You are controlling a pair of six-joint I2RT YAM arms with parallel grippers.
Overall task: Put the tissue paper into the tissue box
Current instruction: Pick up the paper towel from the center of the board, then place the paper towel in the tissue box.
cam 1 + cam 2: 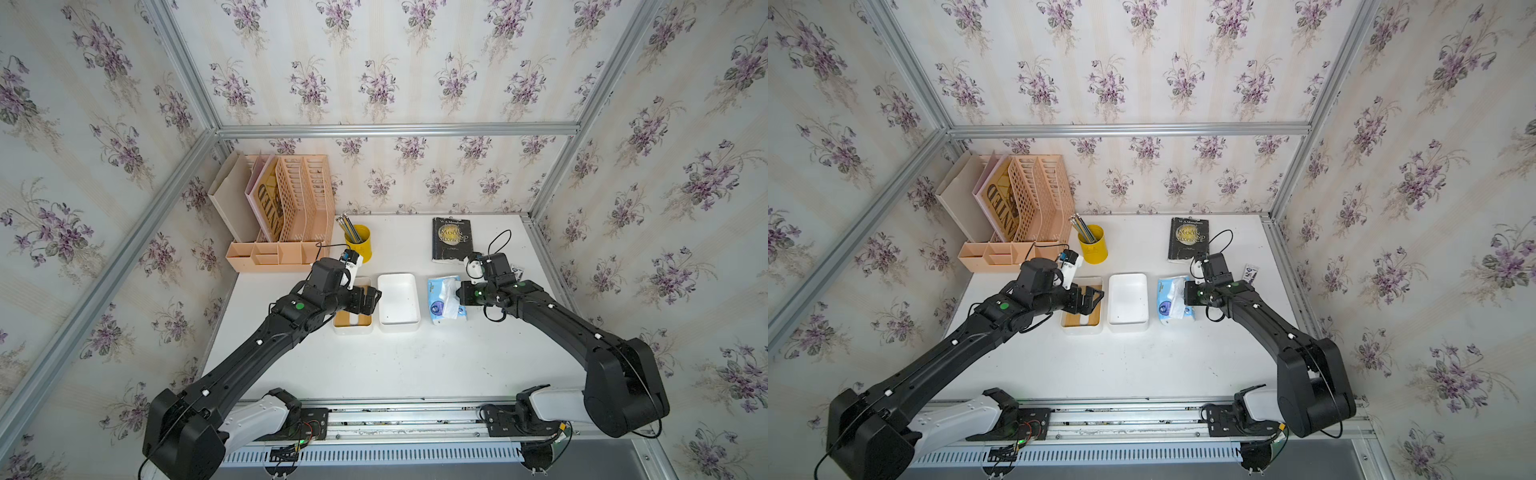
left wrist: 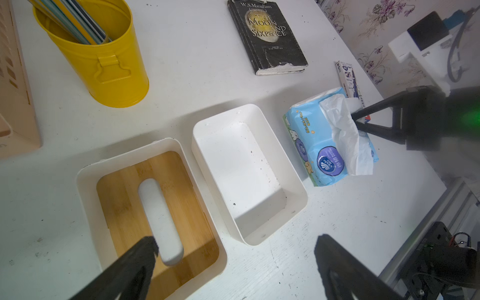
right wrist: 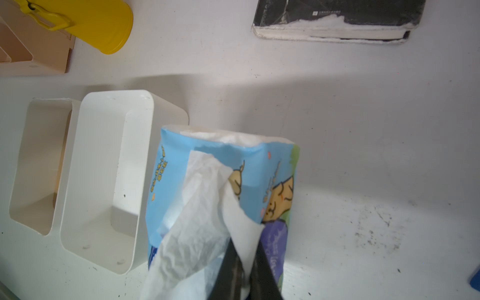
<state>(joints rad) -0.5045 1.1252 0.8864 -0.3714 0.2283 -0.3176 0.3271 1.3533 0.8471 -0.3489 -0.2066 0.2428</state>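
The tissue paper (image 1: 441,301) (image 1: 1170,302) is a light blue pack lying on the white table, right of the tissue box. White tissue sticks out of its slit. My right gripper (image 3: 245,262) (image 1: 458,293) is shut, pinching that loose tissue at the pack's right side; the left wrist view shows its fingertips (image 2: 356,117) pressed into the sheet. The tissue box (image 1: 398,300) (image 1: 1128,301) (image 2: 241,166) (image 3: 104,181) is an empty open white tub. Its bamboo lid (image 1: 353,320) (image 2: 122,202) lies upturned to its left. My left gripper (image 2: 235,242) (image 1: 370,297) hangs open over the lid.
A yellow pencil cup (image 1: 358,244) and a peach file organizer (image 1: 286,216) stand at the back left. A dark book (image 1: 452,240) lies behind the pack. A slim printed carton (image 2: 349,78) (image 1: 1250,273) lies near the table's right edge, beyond my right wrist.
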